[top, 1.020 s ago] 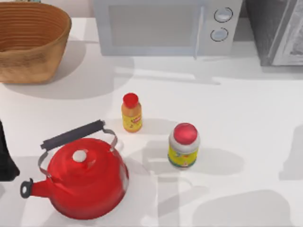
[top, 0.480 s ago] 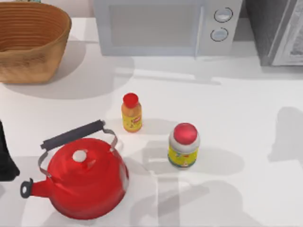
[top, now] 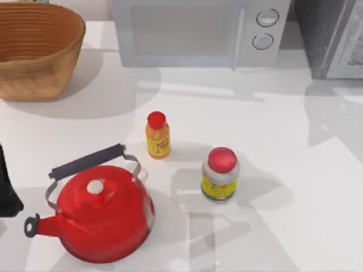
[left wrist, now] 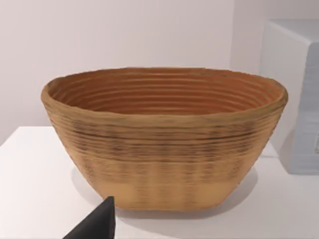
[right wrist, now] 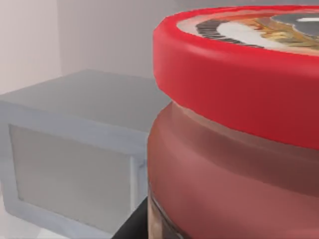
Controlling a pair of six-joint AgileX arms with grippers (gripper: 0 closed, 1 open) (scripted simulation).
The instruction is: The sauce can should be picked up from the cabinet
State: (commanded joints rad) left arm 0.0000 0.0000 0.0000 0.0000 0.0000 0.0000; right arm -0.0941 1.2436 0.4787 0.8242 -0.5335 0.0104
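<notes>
Sauce can [right wrist: 234,149] close before the right wrist camera. A round tin with a thick glossy red rim around a flat printed top, and a smooth red-brown wall below. Held by the right gripper [right wrist: 137,224], with one dark finger [right wrist: 130,228] pressed against the wall and the grip narrowed to the can's width. Pale grey, box-shaped microwave [right wrist: 65,164] behind it. Cannot tell what the can rests on or where it sits over the bench.

Cabinet [top: 332,39] at the far right corner of the white bench [top: 283,141], dark grey and boxy with a paler panel, seen in part. Just left of it along the far edge is the microwave [top: 193,31], with a flat door and two round knobs.

Woven basket [top: 34,48] at the far left corner, oval and ribbed in tan coils, also in the left wrist view [left wrist: 164,139].

Shiny red kettle [top: 105,218] near the front left, rounded, with a dark bar handle and a black-tipped spout. Slim orange bottle [top: 157,136] with a red cap upright near the middle. Red-lidded jar [top: 220,175] with a yellow-green label upright just to its front right, apart from it.

Left arm [top: 5,190] parked at the left edge. A dark wedge of the left gripper [left wrist: 97,224] faces the basket. Cannot tell how wide it is.
</notes>
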